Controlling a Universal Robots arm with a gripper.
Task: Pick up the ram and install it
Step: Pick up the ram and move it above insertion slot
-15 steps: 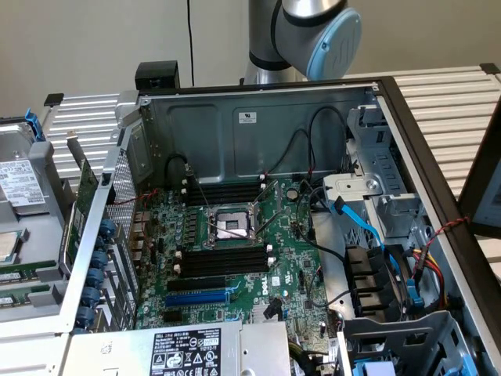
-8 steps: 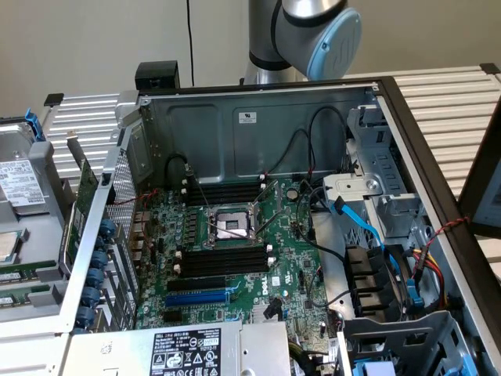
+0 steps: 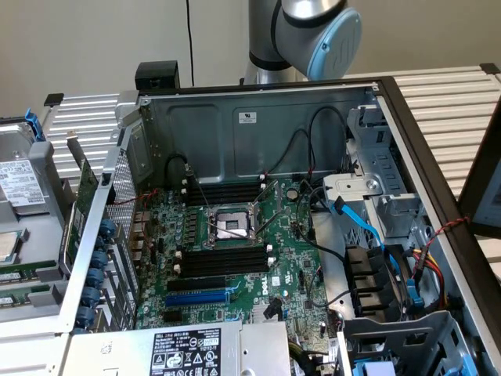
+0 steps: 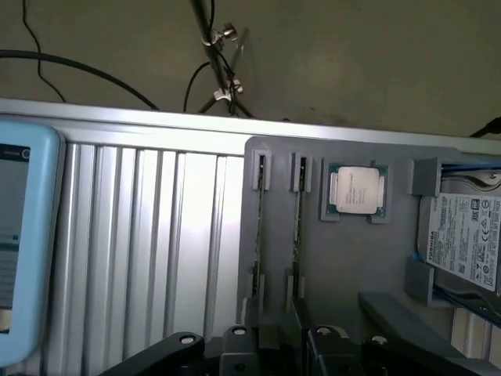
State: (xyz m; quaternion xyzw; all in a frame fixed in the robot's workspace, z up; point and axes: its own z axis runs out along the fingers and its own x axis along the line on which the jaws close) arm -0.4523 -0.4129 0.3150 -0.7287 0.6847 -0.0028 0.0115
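Observation:
Two ram sticks (image 4: 261,223) (image 4: 297,223) stand on edge in holders on a grey tray (image 4: 352,266), thin green boards side by side. In the exterior view a ram stick (image 3: 16,276) lies as a green strip on that tray at the far left, with a second one (image 3: 16,300) just below it. My gripper (image 4: 282,354) shows as dark linkage with silver screws, hovering over the near ends of the two sticks and holding nothing. Long black memory slots (image 3: 223,260) sit beside the CPU socket (image 3: 232,223) on the motherboard, with another bank (image 3: 223,192) behind the socket.
The tray also carries a loose CPU (image 4: 357,190) and a hard drive (image 4: 466,239). An open computer case (image 3: 258,125) lies on a slatted metal table (image 4: 149,235). An upright green card (image 3: 82,200) stands at the case's left wall. Cables (image 3: 360,227) cross the right side, and the power supply (image 3: 188,348) is at the front.

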